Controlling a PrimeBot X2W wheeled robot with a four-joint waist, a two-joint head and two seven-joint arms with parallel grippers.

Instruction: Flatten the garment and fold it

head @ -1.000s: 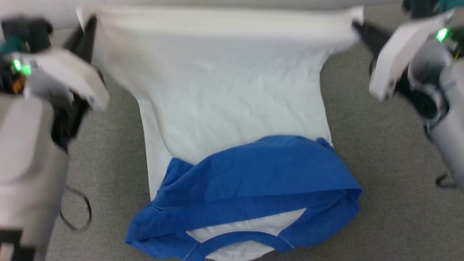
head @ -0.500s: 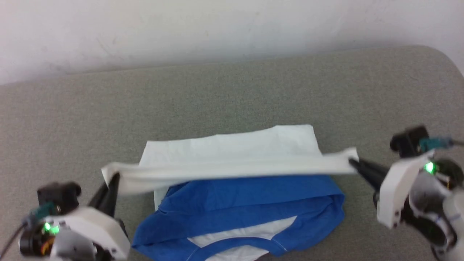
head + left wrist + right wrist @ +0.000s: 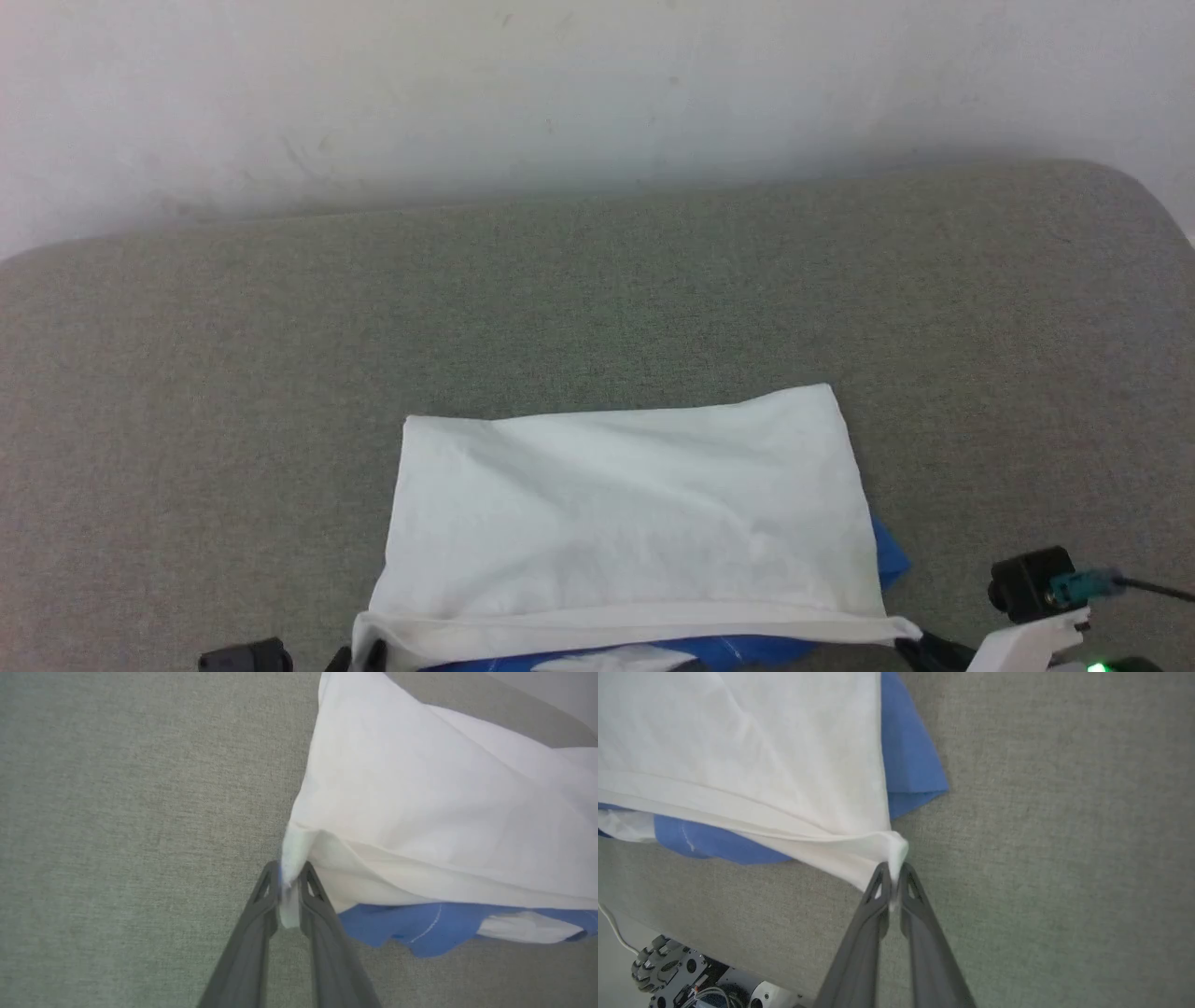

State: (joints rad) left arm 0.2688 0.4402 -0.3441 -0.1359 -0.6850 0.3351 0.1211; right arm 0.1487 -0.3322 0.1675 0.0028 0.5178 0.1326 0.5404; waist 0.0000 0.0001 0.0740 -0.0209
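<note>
**A:** Both pincers are narrow. The left gripper [image 3: 289, 868] and the right gripper [image 3: 891, 870] each nip a hem corner of the garment [image 3: 616, 513] between their fingertips.

**B:** Why the corners?

**A:** To hold the hem taut and square, I'd say, so white lands over blue.

**B:** And the shirt?

**A:** It's down on the grey surface [image 3: 597, 299], spreading ahead of the fingertips and between the two pincers. A blue sleeve [image 3: 906, 756] pokes out just beyond the right one.

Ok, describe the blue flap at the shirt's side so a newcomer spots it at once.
On the grey table lies the garment, folded white side up. At its right edge, near the front corner, a small blue flap pokes out from beneath. Unlike the blue strip under the front hem, it juts sideways as a pointed tab.
</note>
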